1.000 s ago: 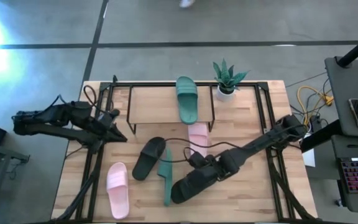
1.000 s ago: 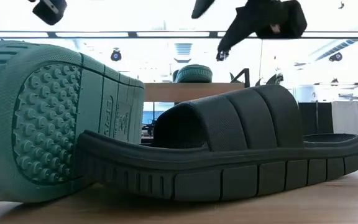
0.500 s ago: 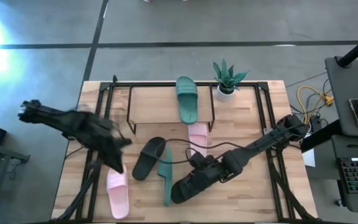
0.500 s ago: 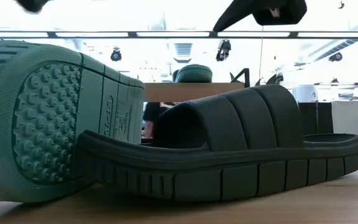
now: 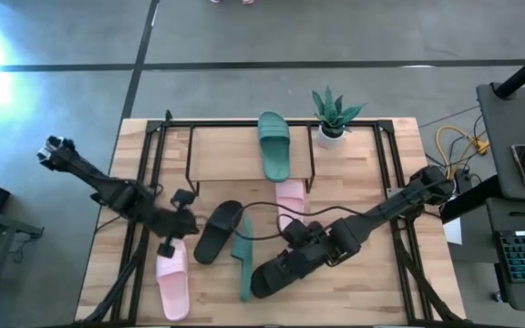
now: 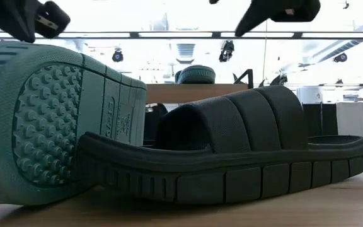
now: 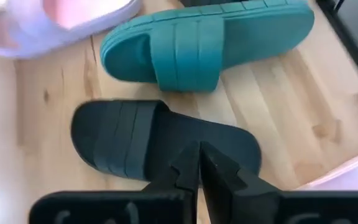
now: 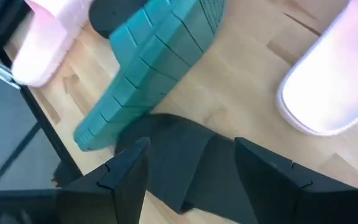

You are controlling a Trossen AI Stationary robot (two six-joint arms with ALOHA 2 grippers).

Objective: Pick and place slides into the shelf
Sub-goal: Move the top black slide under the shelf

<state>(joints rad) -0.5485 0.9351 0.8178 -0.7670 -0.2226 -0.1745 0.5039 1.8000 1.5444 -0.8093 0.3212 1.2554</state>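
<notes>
In the high view, one green slide (image 5: 274,144) lies on the shelf (image 5: 226,146) in the upper middle of the frame; the other slides are on the worktop (image 5: 381,292) in front of it. The right gripper (image 5: 292,239) hovers with fingers partly open over a black slide (image 5: 276,271) at lower centre, its wrist view showing that slide's strap between the fingers. The left gripper (image 5: 182,199), fingers closed and empty, hangs near the second black slide (image 5: 217,230), beside a green slide on edge (image 5: 241,260) and above a pink slide (image 5: 172,276). Another pink slide (image 5: 290,200) lies in the middle. The slides look light, soft and grippy; the strap or a sole edge seems the best hold.
</notes>
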